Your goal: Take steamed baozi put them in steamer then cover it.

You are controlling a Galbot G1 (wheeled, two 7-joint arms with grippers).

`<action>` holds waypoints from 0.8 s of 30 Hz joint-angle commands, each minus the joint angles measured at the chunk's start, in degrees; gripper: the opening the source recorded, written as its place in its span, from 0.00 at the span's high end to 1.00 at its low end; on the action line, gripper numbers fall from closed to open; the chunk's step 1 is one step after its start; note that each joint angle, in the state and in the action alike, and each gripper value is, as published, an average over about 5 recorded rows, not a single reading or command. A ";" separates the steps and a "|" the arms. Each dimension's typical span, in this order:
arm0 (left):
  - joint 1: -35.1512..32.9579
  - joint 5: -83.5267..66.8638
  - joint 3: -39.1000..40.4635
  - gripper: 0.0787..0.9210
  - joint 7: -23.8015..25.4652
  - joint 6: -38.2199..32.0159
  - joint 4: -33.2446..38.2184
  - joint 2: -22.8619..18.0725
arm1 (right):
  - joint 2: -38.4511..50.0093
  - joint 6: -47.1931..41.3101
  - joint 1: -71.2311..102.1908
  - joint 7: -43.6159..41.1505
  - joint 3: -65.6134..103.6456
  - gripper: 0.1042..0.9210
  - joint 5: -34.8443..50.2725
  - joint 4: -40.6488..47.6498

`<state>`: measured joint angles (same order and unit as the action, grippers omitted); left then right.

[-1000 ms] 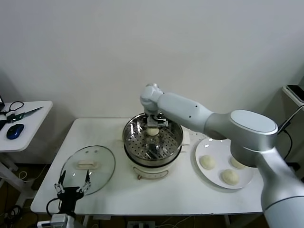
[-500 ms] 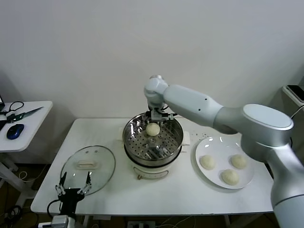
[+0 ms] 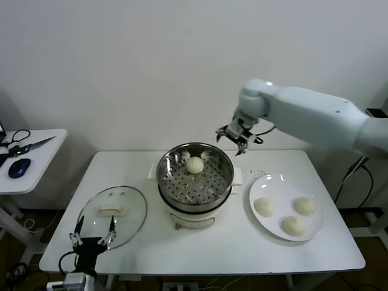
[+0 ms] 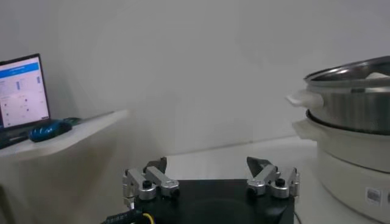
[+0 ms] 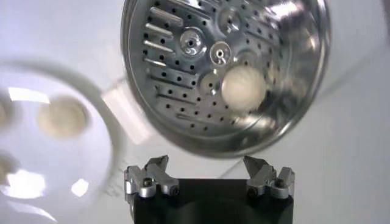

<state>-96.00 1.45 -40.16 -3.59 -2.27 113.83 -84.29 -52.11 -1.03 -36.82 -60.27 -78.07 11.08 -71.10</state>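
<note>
From the head camera, the right gripper (image 3: 237, 139) is hanging in the air above the far edge of the table (image 3: 182, 254), just past the far right rim of the steamer (image 3: 195, 176), with its fingers spread apart and holding nothing. One bun (image 3: 194, 164) is lying inside the steamer basket, toward its far side. Three more buns (image 3: 265, 207) are waiting on the white plate (image 3: 260, 185) near the right edge of the table, well apart from the gripper and on the near side of it. So the next bun lies toward the near right corner from the open fingers, and the right arm looks by far the nearer one to fetch it. The lid (image 3: 113, 214) is lying flat near the near left corner, and the left gripper (image 3: 93, 242) is sitting parked just beyond the near edge beside it.

In the left wrist camera, the left gripper (image 4: 211, 181) is showing its fingers wide apart and empty, with the steamer (image 4: 350, 131) standing off to one side at table level.

In the right wrist camera, the right gripper (image 5: 209, 176) is looking straight down, fingers apart, with nothing between them. The bun (image 5: 244, 87) is resting on the perforated floor of the steamer (image 5: 183, 122), and the plate (image 5: 100, 131) with one whole blurred bun (image 5: 61, 117) and parts of two more is passing beside the basket.
</note>
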 commanded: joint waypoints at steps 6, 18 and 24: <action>-0.42 0.53 -0.32 0.12 0.04 0.17 0.19 0.00 | 14.19 -14.95 18.75 -0.09 8.31 0.12 7.77 0.57; -1.07 0.69 -0.98 0.12 0.00 -0.18 -0.56 0.03 | 9.43 -12.97 30.56 -0.42 16.21 0.12 -0.99 7.35; -1.44 0.87 -1.01 0.12 -0.05 -0.50 -0.88 0.05 | 7.38 -12.48 31.50 -0.56 16.57 0.12 -1.70 9.62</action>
<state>-97.20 2.16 -41.18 -3.60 -2.58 113.27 -84.28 -43.75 -12.42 -11.42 -60.77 -65.00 11.43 -64.98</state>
